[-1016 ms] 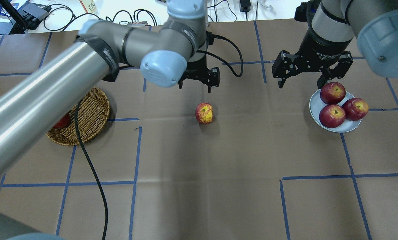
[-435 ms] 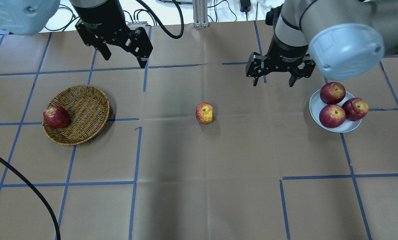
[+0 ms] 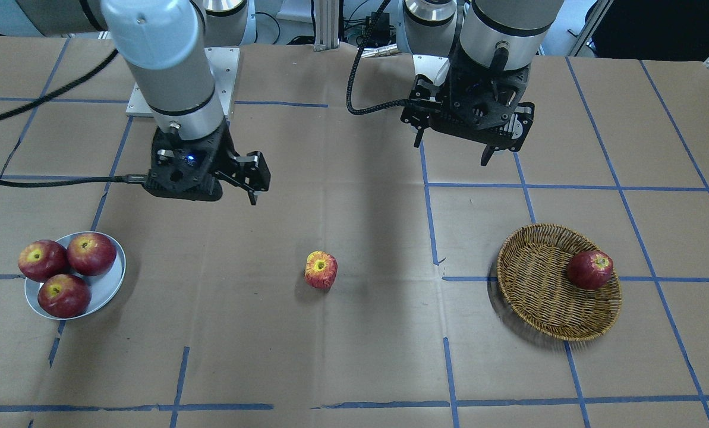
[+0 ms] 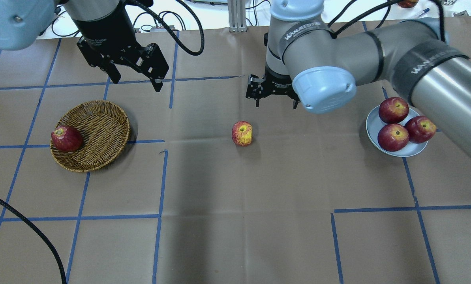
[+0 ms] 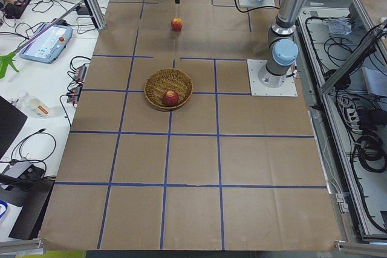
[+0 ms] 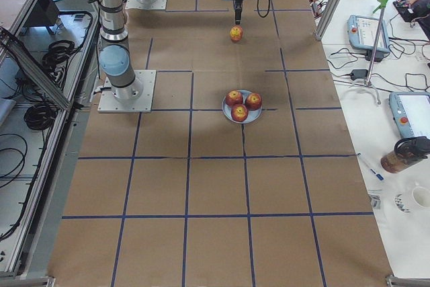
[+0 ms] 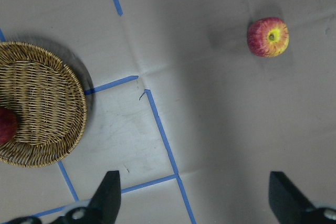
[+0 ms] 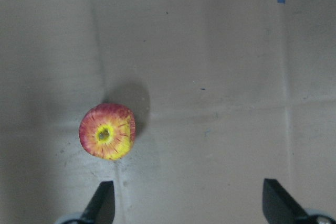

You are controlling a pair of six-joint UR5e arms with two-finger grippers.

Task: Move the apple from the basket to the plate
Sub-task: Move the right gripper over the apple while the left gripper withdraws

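Apple (image 4: 242,133): on bare table (image 4: 235,236), midway between basket (image 4: 101,134) and plate (image 4: 372,123), touching neither.
Right gripper (image 4: 276,105): spread wide, hovering above table just beyond apple.
Left gripper (image 4: 136,82): spread wide, beyond basket.
Plate: three dark apples (image 4: 393,137).

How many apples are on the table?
5: three dark red apples on the plate, one darker apple in the basket, the streaky yellow-patched apple alone mid-table. None seems hidden.

Silver-grey arms (image 4: 448,90) with pale blue joint caps (image 4: 324,88), black cables (image 4: 30,227), black left claw (image 4: 136,83) and right claw (image 4: 276,105).
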